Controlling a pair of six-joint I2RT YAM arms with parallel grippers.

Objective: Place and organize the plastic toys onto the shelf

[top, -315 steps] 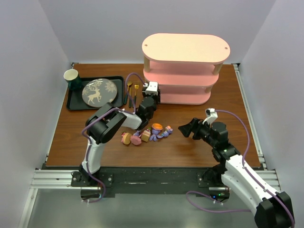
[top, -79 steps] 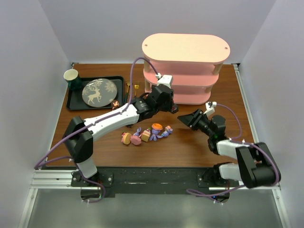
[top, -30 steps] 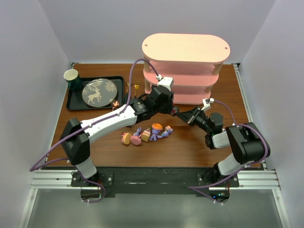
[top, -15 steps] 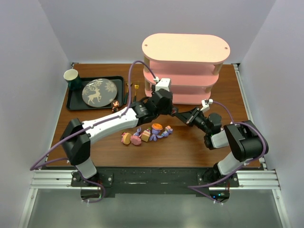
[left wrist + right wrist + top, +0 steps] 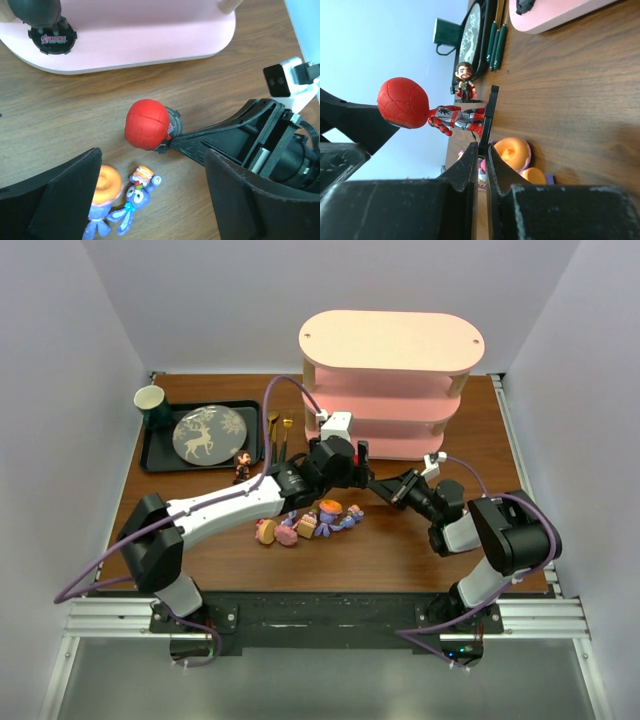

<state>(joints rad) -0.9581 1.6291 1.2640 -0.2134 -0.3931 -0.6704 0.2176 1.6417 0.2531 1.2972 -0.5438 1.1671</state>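
Observation:
A red-headed figurine on a thin black base is held upright above the table. My right gripper is shut on that base. The same figurine's red head shows from above in the left wrist view, clear of my left gripper, which stands wide open over it. In the top view the left gripper meets the right gripper in front of the pink shelf. Several small toys lie in a cluster below them. A dark figurine stands on the shelf's bottom tier.
A brown-haired figurine stands by the black tray, which holds a deer plate and a green cup. Gold spoons lie between tray and shelf. A purple-blue bunny toy and an orange-topped toy lie under the left gripper.
My left gripper has opened, let go of the red-headed figurine and drawn back a little. The right gripper stays shut on the figurine's base.

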